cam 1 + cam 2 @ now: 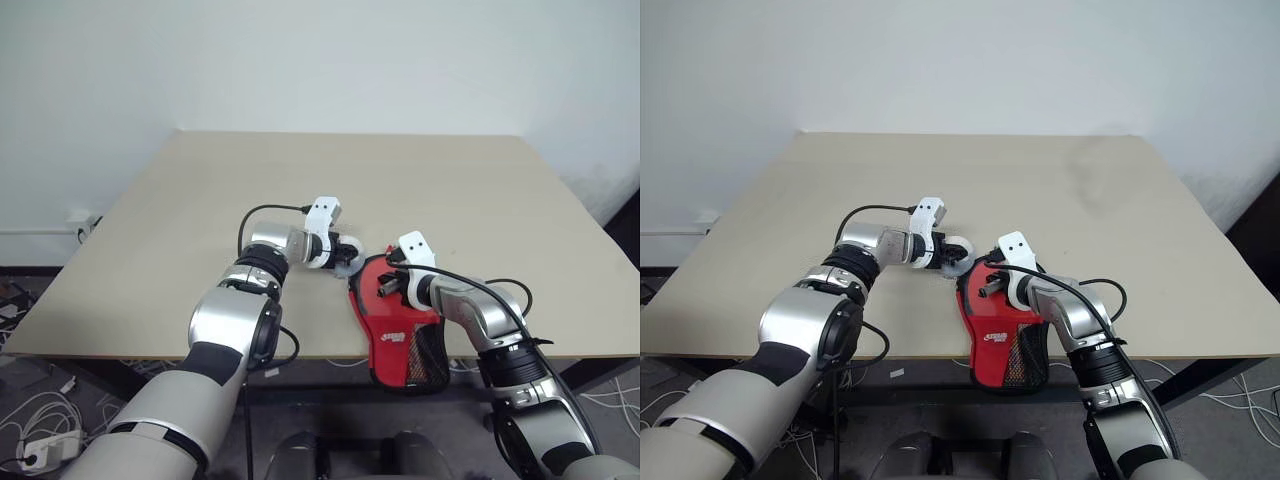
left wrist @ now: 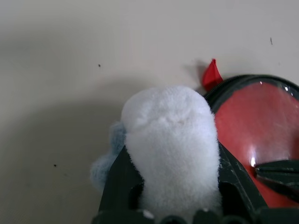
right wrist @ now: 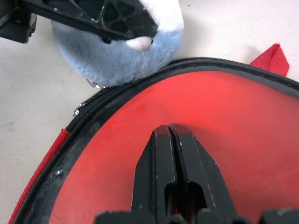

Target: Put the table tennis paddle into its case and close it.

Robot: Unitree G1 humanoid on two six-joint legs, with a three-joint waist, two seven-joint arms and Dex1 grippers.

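Case (image 1: 395, 335): lies on my desk (image 1: 180, 230) at the near edge, black mesh end overhanging at 6 o'clock.
Paddle (image 3: 224, 112): inside the case, red face showing.
Left end effector (image 1: 347, 257): fingers clamped on a fluffy white-blue pom-pom (image 3: 117, 60) at the case's zipper, 11 o'clock of the case.
Right end effector (image 3: 170, 135): closed, empty, fingertips pressing on the clear panel.

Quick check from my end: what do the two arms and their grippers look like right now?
Both arms are silver-grey metal with black joint rings and loose black cables. Each wrist carries a white bracket. The left gripper and right gripper have black two-finger jaws with cut-out ribbing.
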